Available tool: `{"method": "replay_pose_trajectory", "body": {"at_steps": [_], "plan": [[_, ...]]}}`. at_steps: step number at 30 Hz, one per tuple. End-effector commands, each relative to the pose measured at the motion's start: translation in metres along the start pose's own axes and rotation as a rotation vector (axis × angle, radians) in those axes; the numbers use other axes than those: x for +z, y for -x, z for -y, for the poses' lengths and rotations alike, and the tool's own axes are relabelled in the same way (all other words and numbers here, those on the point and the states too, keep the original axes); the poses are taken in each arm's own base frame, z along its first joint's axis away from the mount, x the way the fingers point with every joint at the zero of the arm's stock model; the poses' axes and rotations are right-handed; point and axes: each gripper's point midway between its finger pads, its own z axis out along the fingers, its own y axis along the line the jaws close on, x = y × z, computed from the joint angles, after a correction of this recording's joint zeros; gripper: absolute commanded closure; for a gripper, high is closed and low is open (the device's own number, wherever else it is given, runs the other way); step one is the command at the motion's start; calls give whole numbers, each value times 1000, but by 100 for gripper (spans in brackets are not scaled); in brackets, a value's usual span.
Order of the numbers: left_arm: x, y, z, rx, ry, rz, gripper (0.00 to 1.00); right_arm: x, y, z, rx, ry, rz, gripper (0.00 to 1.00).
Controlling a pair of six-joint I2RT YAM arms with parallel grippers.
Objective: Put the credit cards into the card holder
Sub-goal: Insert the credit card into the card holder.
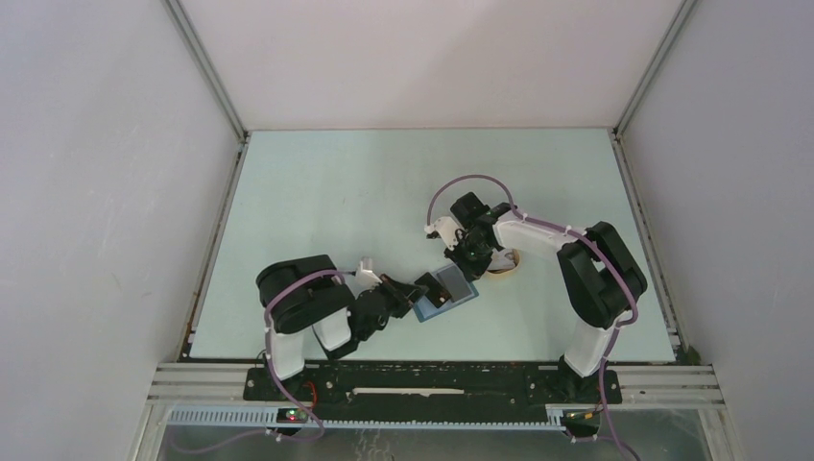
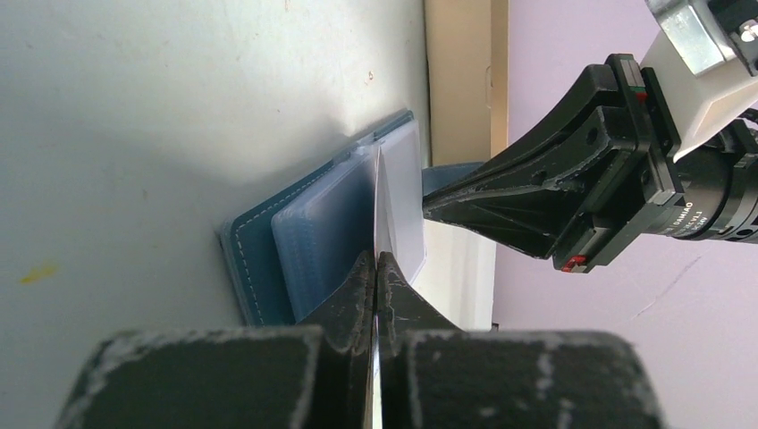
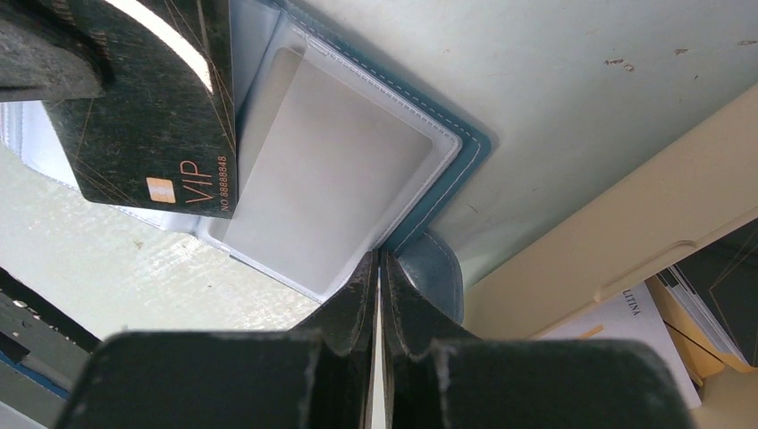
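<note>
Card holder (image 3: 471,143) just beside beige tray (image 3: 626,214)

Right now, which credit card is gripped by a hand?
The black VIP card, pinched in the left hand at the card holder; the cards in the beige tray lie untouched.

From above, the left gripper (image 1: 425,293) and right gripper (image 1: 461,269) are covering parts of the card holder (image 1: 451,288), and the right arm is hiding most of the beige tray (image 1: 507,273). In the right wrist view the black card (image 3: 152,116) is running off the top edge, and the spare cards (image 3: 715,277) lying in the tray are being cropped at the right.
</note>
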Motion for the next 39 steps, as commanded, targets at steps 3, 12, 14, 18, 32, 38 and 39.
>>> {"method": "replay_pose_trajectory", "body": {"at_steps": [3, 12, 14, 18, 32, 38, 39], "plan": [[6, -7, 4, -22, -8, -22, 100, -5, 13, 1, -7, -16, 16, 91], [11, -13, 2, -22, 0, -51, 100, -5, 12, 1, -9, -15, 13, 91], [12, -14, 1, -20, 4, -57, 100, -5, 12, 1, -9, -15, 12, 91], [13, -15, 0, -14, 13, -63, 100, -5, 12, 1, -9, -15, 13, 91], [11, -25, -3, -73, 42, -118, 100, -5, 13, -1, -14, -13, 12, 91], [12, -29, -2, -117, 49, -139, 100, -6, 13, -2, -18, -12, 14, 91], [12, -29, -2, -119, 49, -141, 100, -6, 14, -2, -20, -13, 15, 91]]}}
